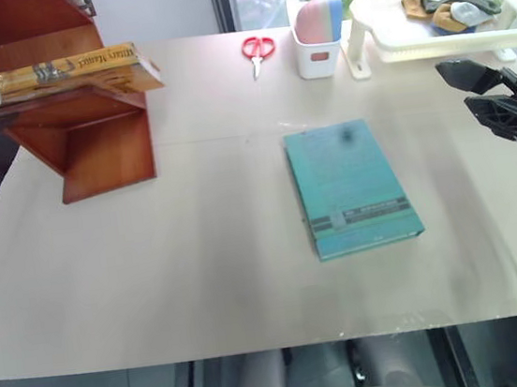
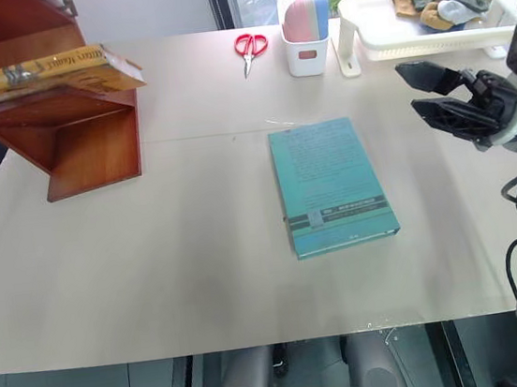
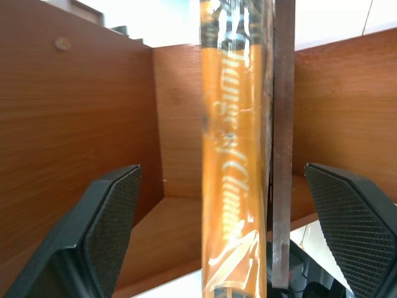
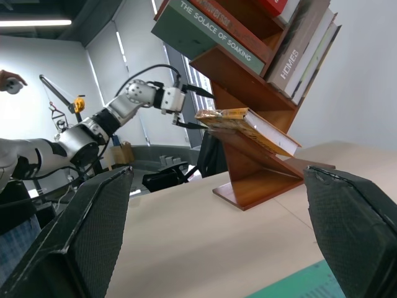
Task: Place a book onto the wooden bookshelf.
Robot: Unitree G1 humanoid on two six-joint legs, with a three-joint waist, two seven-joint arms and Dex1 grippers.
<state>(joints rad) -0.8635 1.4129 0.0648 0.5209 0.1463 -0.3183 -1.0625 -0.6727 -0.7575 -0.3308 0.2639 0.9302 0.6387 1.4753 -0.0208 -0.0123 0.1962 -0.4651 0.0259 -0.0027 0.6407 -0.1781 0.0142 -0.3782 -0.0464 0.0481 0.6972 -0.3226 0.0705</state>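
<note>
The table carried the wooden bookshelf, a teal book, scissors, a white bin and a tray

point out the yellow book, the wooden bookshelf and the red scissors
yellow book (image 1: 69, 68), left eye view, on the long spine side facing the camera
wooden bookshelf (image 1: 108, 155), left eye view, on its lower slanted side panel
red scissors (image 1: 258, 48), left eye view, on the red handle loops

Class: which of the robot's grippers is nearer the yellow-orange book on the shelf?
Left. The left gripper is open right at the book; the right gripper hangs open far across the table.
</note>
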